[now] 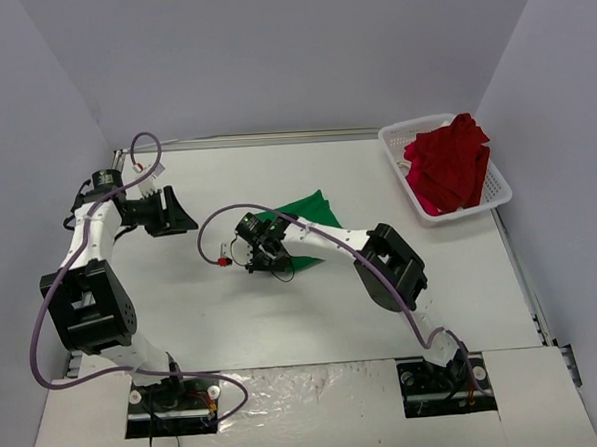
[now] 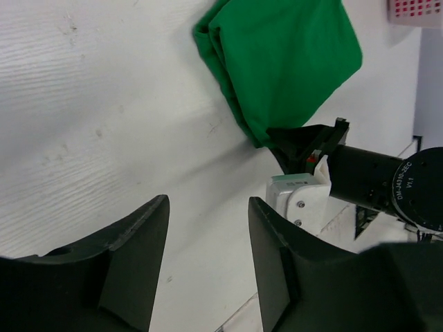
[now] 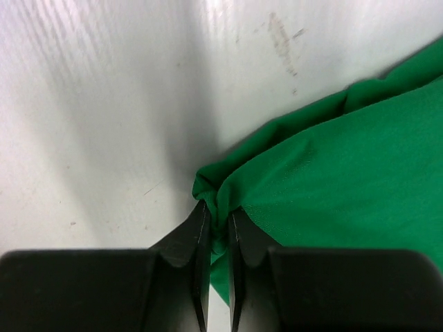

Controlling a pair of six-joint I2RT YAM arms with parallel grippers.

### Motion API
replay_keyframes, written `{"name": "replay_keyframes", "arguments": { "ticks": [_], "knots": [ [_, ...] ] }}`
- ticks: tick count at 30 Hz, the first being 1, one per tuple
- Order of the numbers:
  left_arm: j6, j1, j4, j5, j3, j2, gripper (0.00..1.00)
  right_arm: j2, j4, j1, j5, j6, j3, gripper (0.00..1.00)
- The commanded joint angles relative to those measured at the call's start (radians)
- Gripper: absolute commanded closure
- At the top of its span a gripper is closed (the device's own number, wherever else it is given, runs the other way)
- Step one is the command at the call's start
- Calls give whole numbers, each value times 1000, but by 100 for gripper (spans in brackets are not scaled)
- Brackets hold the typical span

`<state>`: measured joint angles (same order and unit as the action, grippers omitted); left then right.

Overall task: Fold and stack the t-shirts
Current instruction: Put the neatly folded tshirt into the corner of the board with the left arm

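Right now the green t-shirt (image 1: 313,211) lies near the middle of the white counter (image 1: 284,324), folded over on itself in fairly flat layers. From the left wrist view, the green t-shirt (image 2: 284,62) shows layered edges along one side and a smooth top face.

The right gripper (image 1: 270,250) reaches in from the right and is clenched on a bunched corner of that shirt. In the right wrist view its two dark fingers (image 3: 201,235) stand almost together, with a small pinch of green cloth (image 3: 346,187) between their tips and the bare counter (image 3: 104,104) beyond. The left wrist camera shows the same pinch from the side, where the right gripper (image 2: 275,143) meets the lowest corner of the cloth.

The left gripper (image 1: 178,215) sits well to the left of the shirt, released, its jaws spread wide and nothing between them. Only bare counter (image 2: 104,104) shows between its fingers (image 2: 138,235).

The red t-shirt (image 1: 451,165) is heaped unfolded in the white lattice basket (image 1: 399,133) at the far right corner, crumpled and rising above the rim, well apart from both grippers.
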<state>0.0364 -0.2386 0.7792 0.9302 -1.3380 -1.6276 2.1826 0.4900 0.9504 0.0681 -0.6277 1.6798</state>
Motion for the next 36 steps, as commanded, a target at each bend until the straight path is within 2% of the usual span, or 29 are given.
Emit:
{"name": "replay_keyframes", "arguments": {
  "ticks": [1,6,7,8,10,12,15,18,24,28,36],
  "knots": [
    [-128,-7,-86,103,40,38,52,9,39,-5,-31,2,79,100],
    [-274,-5,-240,284,79,-18,43,17,42,-21,-53,-7,149,100],
    [-365,-5,-283,310,92,-29,38,22,44,-21,-54,-9,156,100],
    [-418,-5,-392,334,129,-50,27,31,44,-21,-56,-9,165,100],
    [-554,-4,-499,361,161,-75,22,42,59,-21,-56,-6,198,100],
    [-567,4,-529,355,166,-124,15,55,74,-21,-51,-4,219,100],
    [-524,19,-473,346,139,-196,3,65,79,-19,-50,-1,227,100],
    [-518,50,-449,340,131,-238,6,72,82,-19,-59,-3,225,100],
    [-599,131,-546,312,151,-258,6,92,94,-19,-65,-1,261,100],
    [-593,188,-525,295,134,-293,6,106,110,-16,-65,2,302,100],
    [-546,206,-462,272,102,-376,6,109,136,-9,-92,2,348,100]
  ]
}}
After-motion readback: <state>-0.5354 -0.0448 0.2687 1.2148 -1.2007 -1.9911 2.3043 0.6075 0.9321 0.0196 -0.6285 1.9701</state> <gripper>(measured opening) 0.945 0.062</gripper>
